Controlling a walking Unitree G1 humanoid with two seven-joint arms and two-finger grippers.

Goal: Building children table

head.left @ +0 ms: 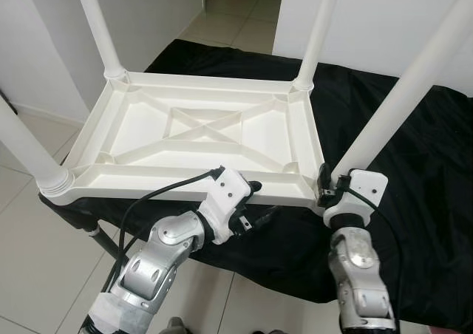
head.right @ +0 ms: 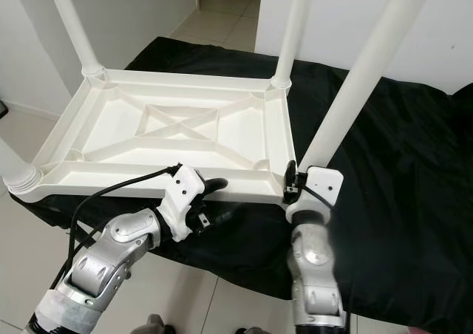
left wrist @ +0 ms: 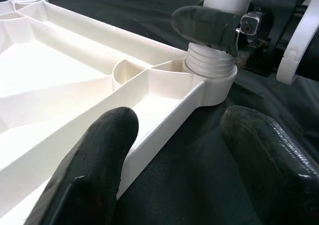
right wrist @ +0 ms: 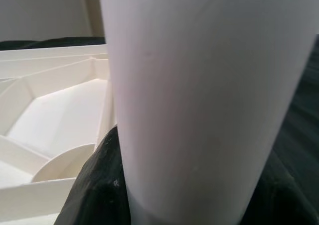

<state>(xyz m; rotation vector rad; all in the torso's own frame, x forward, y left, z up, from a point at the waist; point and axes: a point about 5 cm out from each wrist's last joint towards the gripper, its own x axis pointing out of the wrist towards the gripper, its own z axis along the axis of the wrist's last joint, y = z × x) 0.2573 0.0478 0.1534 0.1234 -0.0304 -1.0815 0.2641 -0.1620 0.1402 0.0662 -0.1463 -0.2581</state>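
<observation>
A white plastic children's table (head.left: 199,127) lies upside down on a black cloth, its four legs pointing up. My right gripper (head.left: 327,182) is shut on the near right leg (head.left: 399,97) just above its threaded socket; the right wrist view has that leg (right wrist: 199,95) pressed close against a black finger (right wrist: 94,185). My left gripper (head.left: 255,201) is at the table's near edge, left of that corner. It is open, with one finger (left wrist: 99,155) inside the rim (left wrist: 159,130) and the other outside over the cloth.
The other legs stand at far left (head.left: 96,24), far right (head.left: 319,31) and near left (head.left: 26,149). The black cloth (head.left: 421,201) spreads to the right. Tiled floor (head.left: 29,223) lies to the left and below, with white walls and a doorway (head.left: 244,9) behind.
</observation>
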